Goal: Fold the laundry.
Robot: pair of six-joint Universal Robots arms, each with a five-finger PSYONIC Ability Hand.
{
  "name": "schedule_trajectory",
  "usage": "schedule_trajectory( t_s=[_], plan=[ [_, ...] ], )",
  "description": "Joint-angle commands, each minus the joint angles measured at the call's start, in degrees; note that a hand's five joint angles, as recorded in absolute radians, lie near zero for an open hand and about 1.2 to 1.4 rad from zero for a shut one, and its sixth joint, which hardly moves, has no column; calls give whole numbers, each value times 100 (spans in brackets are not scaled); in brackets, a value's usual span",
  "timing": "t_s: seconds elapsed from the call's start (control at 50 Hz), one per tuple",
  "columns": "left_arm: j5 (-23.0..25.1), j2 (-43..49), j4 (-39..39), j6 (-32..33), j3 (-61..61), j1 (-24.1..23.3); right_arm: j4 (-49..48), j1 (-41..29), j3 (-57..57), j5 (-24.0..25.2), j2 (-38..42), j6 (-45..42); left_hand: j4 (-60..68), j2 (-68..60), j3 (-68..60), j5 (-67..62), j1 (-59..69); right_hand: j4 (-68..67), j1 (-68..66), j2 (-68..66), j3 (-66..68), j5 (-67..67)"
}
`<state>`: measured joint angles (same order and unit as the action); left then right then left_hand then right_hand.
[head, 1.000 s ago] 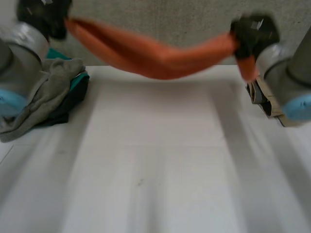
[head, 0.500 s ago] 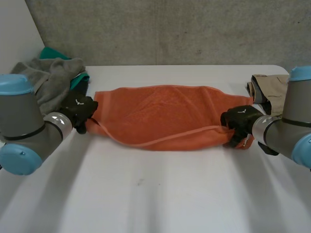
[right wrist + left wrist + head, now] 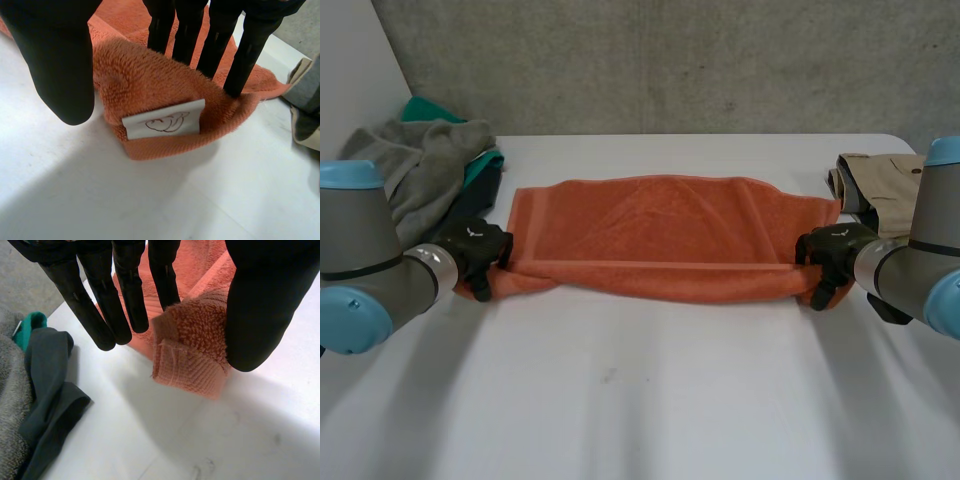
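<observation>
Lengthwise, orange towel (image 3: 660, 235) doubled, left hand (image 3: 475, 250) and right hand (image 3: 830, 255) pinching ends

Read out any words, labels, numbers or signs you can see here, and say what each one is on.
White tag on a corner of the orange towel: a pen scribble or drawing, with no letters or numbers that can be read.
No other word, brand, number or sign is readable in these views.

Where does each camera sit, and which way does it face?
Head view: behind the arms, looking down at the white table; both arms, left hand, right hand show.
Left wrist view: on that wrist, along its hand pinching a corner of the orange terry towel.
Right wrist view: likewise, towel's opposite corner.
All share the towel.
</observation>
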<state>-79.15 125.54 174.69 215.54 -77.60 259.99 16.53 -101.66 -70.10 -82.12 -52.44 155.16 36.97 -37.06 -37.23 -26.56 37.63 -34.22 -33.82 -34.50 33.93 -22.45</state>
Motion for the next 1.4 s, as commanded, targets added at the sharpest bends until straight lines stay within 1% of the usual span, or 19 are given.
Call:
schedule_trajectory(
  t_s=[0.02,0.12,0.3,0.34,0.46,0.56,0.82,0.84,0.9,0.92,0.94,0.96,1.02,1.08,1.1,1.24,1.32,1.38,1.4],
  plan=[
    [5,-117,66,-47,34,34,96,58,-30,-15,-240,128,469,-461,-443,-510,403,470,430,498,-441,293],
    [22,-512,39,-275,8,69,307,102,-39,100,-582,339,302,-294,-276,-343,236,470,430,498,-442,294],
    [5,-1295,-469,-872,130,113,649,164,329,206,-1180,656,-1815,1824,1841,1774,-1881,470,430,498,-442,294],
    [-13,-1304,-610,-934,201,122,746,181,418,205,-1181,656,-1835,1843,1861,1794,-1901,487,447,515,-458,311],
    [-311,-1077,-1339,-1136,411,218,1334,296,778,144,-874,332,-2171,2179,2197,2130,-2237,924,884,952,-895,748],
    [-479,-777,-1499,-1215,543,333,1503,366,866,38,-610,-3,-2323,2331,2349,2282,-2389,1076,1036,1104,-1047,899],
    [-347,128,-2044,-1471,895,263,668,454,858,-23,190,-21,-2205,2214,2231,2164,-2272,858,818,886,-829,681],
    [-355,163,-2044,-1479,913,263,668,454,866,-23,234,-12,-2138,2147,2164,2097,-2205,807,767,835,-779,631],
    [-426,278,-2000,-1497,974,254,676,445,867,12,296,93,-1265,1274,1291,1224,-1332,-685,-725,-657,714,-861],
    [-452,313,-1982,-1514,992,245,676,445,840,47,287,198,-763,772,789,722,-830,-2639,-2679,-2611,2667,-2815],
    [-452,322,-1965,-1523,1001,236,685,445,831,82,287,286,-492,501,518,451,-558,-3890,-3931,-3862,3919,-4067],
    [-444,339,-1965,-1532,1009,228,694,436,814,108,270,356,-273,281,299,232,-339,-4571,-4612,-4543,4600,-4748],
    [-479,357,-1956,-1567,1018,149,755,463,717,310,138,655,1004,-995,-978,-1045,938,-4578,-4618,-4550,4607,-4755],
    [-514,339,-1877,-1585,1036,87,756,515,551,583,-73,858,3004,-2995,-2977,-3045,2937,-4578,-4618,-4550,4607,-4755],
    [-531,305,-1825,-1602,1036,61,773,568,481,705,-212,884,4290,-4281,-4264,-4331,4224,-4578,-4618,-4550,4607,-4755],
    [-531,-91,-1947,-1699,983,34,1097,744,348,935,-793,622,4303,-4294,-4277,-4344,4237,-4578,-4618,-4550,4607,-4755],
    [-339,-758,-2298,-1594,720,262,1932,1069,409,1022,-1189,-300,4303,-4294,-4277,-4344,4237,-4578,-4618,-4550,4607,-4755],
    [48,-1338,-2605,-1086,483,473,2775,1297,410,1119,-1365,-1345,4303,-4294,-4277,-4344,4237,-4578,-4618,-4550,4607,-4755],
    [258,-1635,-2841,-649,308,552,3290,1376,392,1119,-1409,-1948,4303,-4294,-4277,-4344,4237,-4578,-4618,-4550,4607,-4755]
  ],
)
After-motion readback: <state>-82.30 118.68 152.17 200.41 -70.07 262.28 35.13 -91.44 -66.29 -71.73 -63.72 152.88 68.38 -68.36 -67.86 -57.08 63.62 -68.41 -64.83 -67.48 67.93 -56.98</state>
